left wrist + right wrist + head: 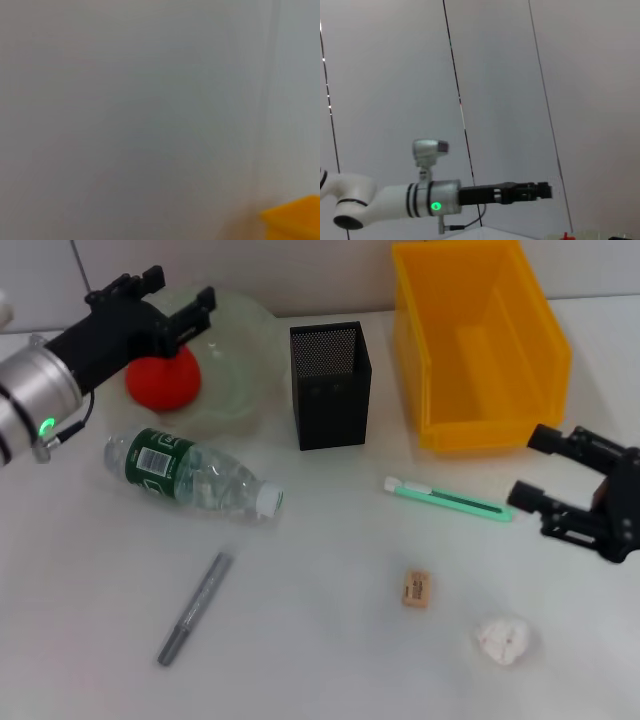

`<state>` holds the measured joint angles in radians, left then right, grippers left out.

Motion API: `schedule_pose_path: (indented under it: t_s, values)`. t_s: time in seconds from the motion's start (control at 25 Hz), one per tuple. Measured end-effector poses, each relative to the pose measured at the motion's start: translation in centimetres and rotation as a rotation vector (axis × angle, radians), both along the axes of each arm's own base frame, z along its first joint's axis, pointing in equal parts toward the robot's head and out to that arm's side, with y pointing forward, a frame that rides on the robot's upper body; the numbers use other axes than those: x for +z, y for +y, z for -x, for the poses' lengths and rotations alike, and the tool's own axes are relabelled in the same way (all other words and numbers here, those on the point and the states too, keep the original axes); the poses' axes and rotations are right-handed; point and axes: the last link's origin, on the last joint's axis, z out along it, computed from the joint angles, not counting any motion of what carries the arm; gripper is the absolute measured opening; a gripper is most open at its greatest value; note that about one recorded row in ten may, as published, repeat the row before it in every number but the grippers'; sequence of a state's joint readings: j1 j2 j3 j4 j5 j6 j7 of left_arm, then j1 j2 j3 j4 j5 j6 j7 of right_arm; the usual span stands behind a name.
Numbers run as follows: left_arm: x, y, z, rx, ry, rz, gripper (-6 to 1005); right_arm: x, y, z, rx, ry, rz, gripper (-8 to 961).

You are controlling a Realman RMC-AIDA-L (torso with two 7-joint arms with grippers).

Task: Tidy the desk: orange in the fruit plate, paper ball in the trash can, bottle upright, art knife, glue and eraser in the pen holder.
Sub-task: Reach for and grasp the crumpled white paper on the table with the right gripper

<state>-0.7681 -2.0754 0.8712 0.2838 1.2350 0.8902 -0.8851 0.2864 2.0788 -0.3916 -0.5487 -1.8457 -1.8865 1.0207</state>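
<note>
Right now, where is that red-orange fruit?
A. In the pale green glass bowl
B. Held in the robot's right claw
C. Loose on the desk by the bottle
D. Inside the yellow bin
A. The orange sits inside the fruit plate, with the open left gripper above it; the trash can looks empty, and the right gripper holds nothing.
</note>
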Motion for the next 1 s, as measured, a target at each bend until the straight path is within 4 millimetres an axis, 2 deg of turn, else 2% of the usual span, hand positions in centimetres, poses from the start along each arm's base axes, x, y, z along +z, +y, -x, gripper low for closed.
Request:
schedule_pose_path:
  t_s: [0.08, 0.12, 0.16, 0.2, 0.24, 0.36, 0.4, 0.44, 0.48, 0.6, 0.64, 0.68, 0.72, 1.0]
  values:
    - [0.0, 0.0, 0.0, 0.000, 0.000, 0.000, 540, 1.1, 0.4, 0.1, -0.014, -0.018, 0.031, 760]
    - [0.4, -3.2, 0.7, -0.124, -0.068, 0.045, 580, 1.8, 0.7, 0.3, -0.020, -0.033, 0.051, 760]
    - [0.4, -3.2, 0.7, -0.124, -0.068, 0.045, 619, 3.0, 1.3, 0.9, -0.018, -0.084, 0.103, 760]
    - [0.2, -6.4, 1.6, -0.219, -0.064, 0.113, 659, 3.0, 1.3, 0.9, -0.018, -0.084, 0.103, 760]
    - [-0.2, -8.7, 2.2, -0.284, -0.045, 0.165, 693, 3.6, 1.6, 1.4, -0.017, -0.119, 0.139, 760]
    - [-0.2, -8.7, 2.2, -0.284, -0.045, 0.165, 796, 5.6, 3.0, 3.7, -0.038, -0.274, 0.298, 760]
    - [-1.3, -13.2, 3.7, -0.351, 0.005, 0.268, 830, 6.1, 3.4, 4.4, -0.054, -0.318, 0.352, 760]
    - [-1.3, -13.2, 3.7, -0.351, 0.005, 0.268, 837, 6.8, 3.9, 5.4, -0.080, -0.368, 0.403, 760]
    - [-1.7, -15.1, 4.4, -0.369, 0.031, 0.310, 844, 7.3, 4.2, 6.2, -0.099, -0.406, 0.451, 760]
    - [-1.7, -15.1, 4.4, -0.369, 0.031, 0.310, 844, 8.4, 5.4, 9.1, -0.160, -0.540, 0.588, 759]
    - [-1.9, -16.3, 4.7, -0.388, 0.045, 0.347, 844, 8.4, 5.7, 9.8, -0.177, -0.583, 0.621, 759]
    - [-1.9, -16.3, 4.7, -0.388, 0.045, 0.347, 844, 8.3, 6.2, 10.7, -0.192, -0.642, 0.652, 759]
    - [-2.1, -17.5, 4.8, -0.411, 0.038, 0.405, 844, 8.0, 6.5, 11.2, -0.208, -0.694, 0.674, 759]
    - [-2.5, -17.3, 4.8, -0.391, 0.032, 0.415, 844, 3.9, 7.3, 13.7, -0.196, -1.033, 0.762, 759]
